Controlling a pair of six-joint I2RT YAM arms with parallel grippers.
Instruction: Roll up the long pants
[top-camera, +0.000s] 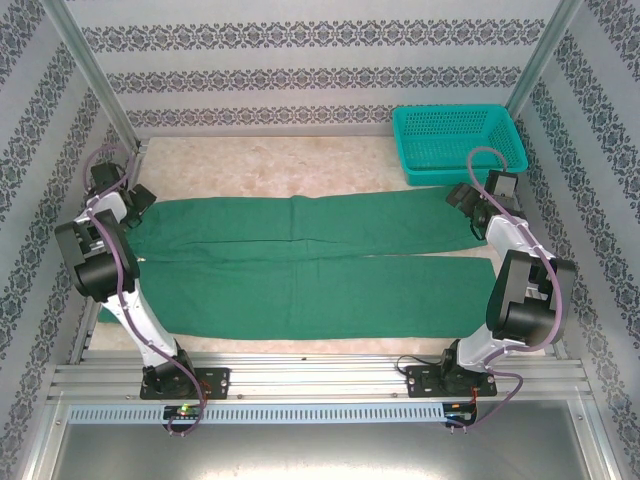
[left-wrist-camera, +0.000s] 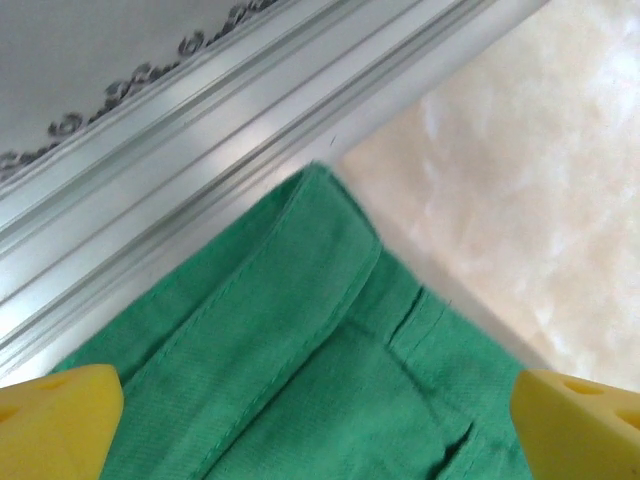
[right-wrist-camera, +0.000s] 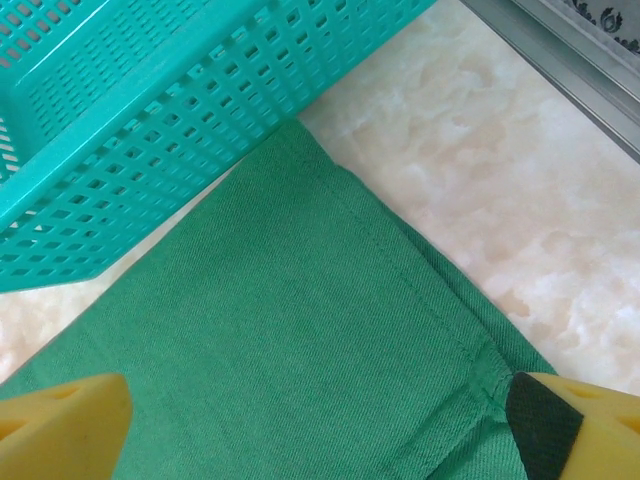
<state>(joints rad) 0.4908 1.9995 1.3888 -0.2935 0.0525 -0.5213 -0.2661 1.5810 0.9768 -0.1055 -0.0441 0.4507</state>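
Note:
The long pants (top-camera: 300, 270) lie flat across the table, dark green, spread from left to right with the two legs side by side. My left gripper (top-camera: 135, 196) stands open over their far left corner. In the left wrist view its yellow fingertips (left-wrist-camera: 60, 420) sit wide apart at either side of the cloth (left-wrist-camera: 280, 340), where a stitched band and a small loop show. My right gripper (top-camera: 462, 200) stands open over the far right corner. There, the hemmed end of a leg (right-wrist-camera: 300, 340) lies between the right gripper's yellow fingertips (right-wrist-camera: 60, 430). Nothing is gripped.
A teal mesh basket (top-camera: 455, 140) stands at the back right, its wall (right-wrist-camera: 150, 120) just beyond the leg's end. An aluminium frame rail (left-wrist-camera: 200, 180) runs close along the left corner of the pants. Bare cream tabletop (top-camera: 300, 165) lies behind the pants.

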